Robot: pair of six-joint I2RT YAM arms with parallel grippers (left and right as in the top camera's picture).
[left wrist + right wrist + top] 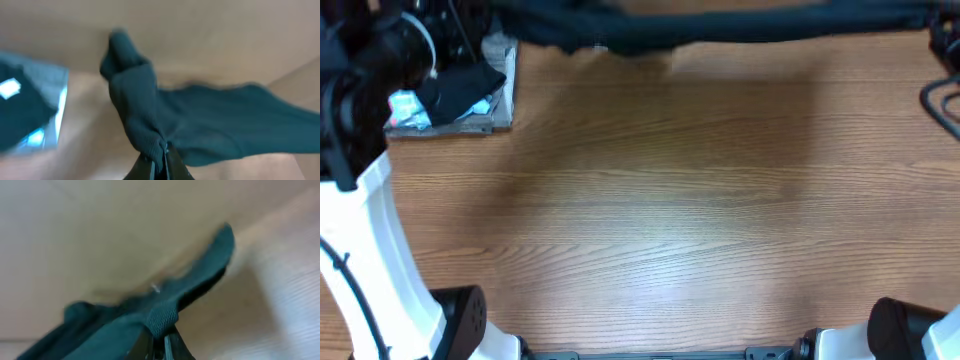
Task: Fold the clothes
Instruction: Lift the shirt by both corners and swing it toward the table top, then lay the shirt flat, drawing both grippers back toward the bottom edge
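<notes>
Wooden table (660,200), light brown, grain running left to right; stack of folded garments (470,103) at far left corner, black piece over grey and light blue; black cable (924,97) at right edge

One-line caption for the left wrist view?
Left hand shut on the black shirt, held above the wooden table.

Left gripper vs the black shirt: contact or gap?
Touching. The left wrist view shows the left gripper shut on a bunched fold of the black shirt, with the fabric pinched between its fingertips.
</notes>
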